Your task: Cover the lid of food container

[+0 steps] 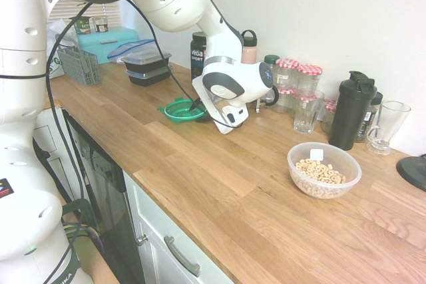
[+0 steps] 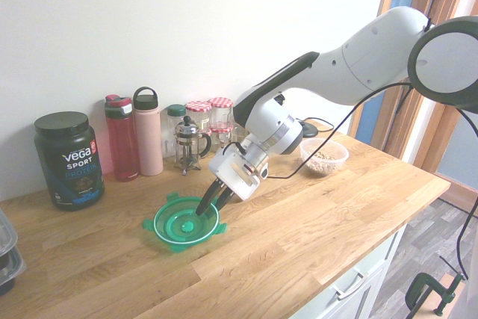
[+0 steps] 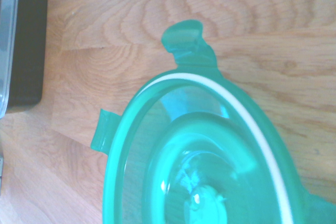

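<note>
The green translucent lid (image 2: 183, 225) lies upside down on the wooden counter and fills much of the wrist view (image 3: 199, 166). My gripper (image 2: 211, 205) reaches down at a slant onto the lid's rim on the side nearest the arm; from the other side the lid (image 1: 185, 110) shows just left of the gripper (image 1: 194, 106). The food container (image 1: 324, 169), a clear round bowl with cereal rings, stands uncovered well to the right of the arm and appears small behind it in the second exterior view (image 2: 323, 156).
Stacked black containers (image 1: 148, 66) stand beyond the lid. Along the wall are a Vega tub (image 2: 67, 158), two bottles (image 2: 123, 138), a French press (image 2: 187, 143), jars (image 1: 299, 78), a glass (image 1: 307, 111), a black shaker (image 1: 351, 110) and a mug (image 1: 386, 126).
</note>
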Available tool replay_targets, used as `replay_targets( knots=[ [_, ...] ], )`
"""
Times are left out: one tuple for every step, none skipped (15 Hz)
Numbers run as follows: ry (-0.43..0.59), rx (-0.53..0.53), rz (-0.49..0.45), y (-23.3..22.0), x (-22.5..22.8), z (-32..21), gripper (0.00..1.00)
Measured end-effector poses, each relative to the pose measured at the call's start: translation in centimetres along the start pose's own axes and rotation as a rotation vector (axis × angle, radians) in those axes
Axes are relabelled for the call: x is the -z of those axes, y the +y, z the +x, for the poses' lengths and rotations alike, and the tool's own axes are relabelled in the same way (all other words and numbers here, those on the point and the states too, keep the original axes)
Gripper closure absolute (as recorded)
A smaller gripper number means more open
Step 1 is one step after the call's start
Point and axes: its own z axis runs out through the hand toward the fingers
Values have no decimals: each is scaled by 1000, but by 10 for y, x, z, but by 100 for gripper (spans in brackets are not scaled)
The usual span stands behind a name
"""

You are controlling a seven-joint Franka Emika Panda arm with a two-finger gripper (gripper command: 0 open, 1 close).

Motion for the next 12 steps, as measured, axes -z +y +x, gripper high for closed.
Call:
replay_targets(
  knots=[
    [1, 0, 1, 1, 1, 1, 100],
    [3, 1, 2, 1, 2, 1, 100],
    [6, 1, 4, 2, 4, 2, 100],
    [10, 2, 7, 2, 7, 3, 100],
    [15, 8, 8, 1, 11, 2, 100],
    [26, 23, 7, -2, 18, 0, 100],
    [43, 47, -3, -6, 30, -5, 100],
    [68, 73, -14, -10, 48, -12, 100],
    [97, 95, -33, -13, 69, -21, 100],
    [138, 104, -76, -15, 96, -30, 100],
    [193, 97, -135, -18, 125, -40, 100],
    [250, 82, -194, -19, 155, -52, 100]
  ],
)
